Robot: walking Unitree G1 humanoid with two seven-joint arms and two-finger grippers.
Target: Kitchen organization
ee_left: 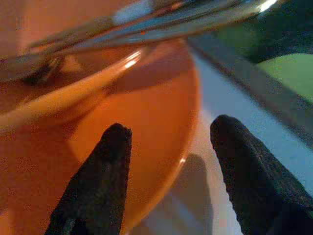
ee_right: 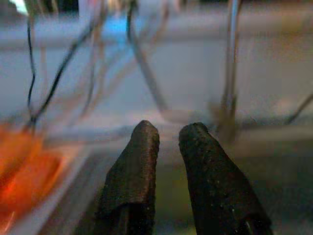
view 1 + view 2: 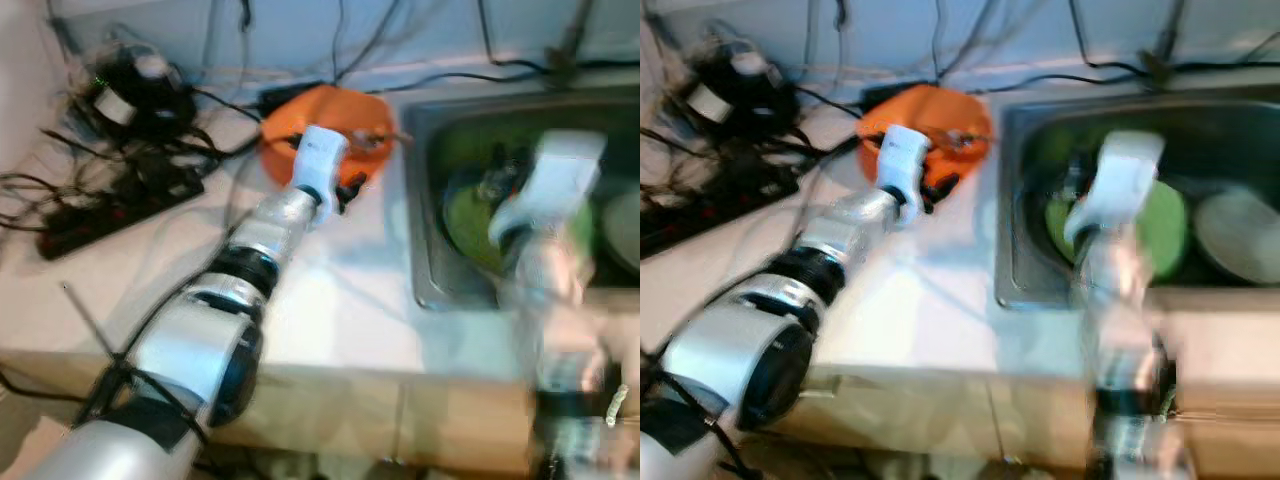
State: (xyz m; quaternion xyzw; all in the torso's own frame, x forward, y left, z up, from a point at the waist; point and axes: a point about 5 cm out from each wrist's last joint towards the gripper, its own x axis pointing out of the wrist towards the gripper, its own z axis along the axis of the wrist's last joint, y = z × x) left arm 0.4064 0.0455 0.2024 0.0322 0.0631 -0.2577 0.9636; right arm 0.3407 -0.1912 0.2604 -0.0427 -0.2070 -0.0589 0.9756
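Left pincer (image 1: 168, 161) is spread wide open right at the near rim of the orange plate (image 3: 340, 115), one finger (image 1: 100, 181) over the orange surface and the other over the white counter (image 3: 330, 300) just beside it. That plate sits at the far side of the counter, just left of the sink (image 3: 1015, 270), and it's got an orange bowl (image 1: 58, 93) on it with some shiny metal cutlery (image 1: 161, 22) lying across the top.

Right pincer (image 2: 168, 147) is up over the sink with its two fingers nearly together and nothing between them, pointing toward the back wall and the cables there. The right arm is pretty blurred in the head views.

Down in the sink there's a green plate (image 3: 1165, 235) and a pale plate (image 3: 1240, 235) to its right.

Far left on the counter is a messy pile of black cables (image 3: 150, 150) plus a black power strip (image 3: 90, 215).
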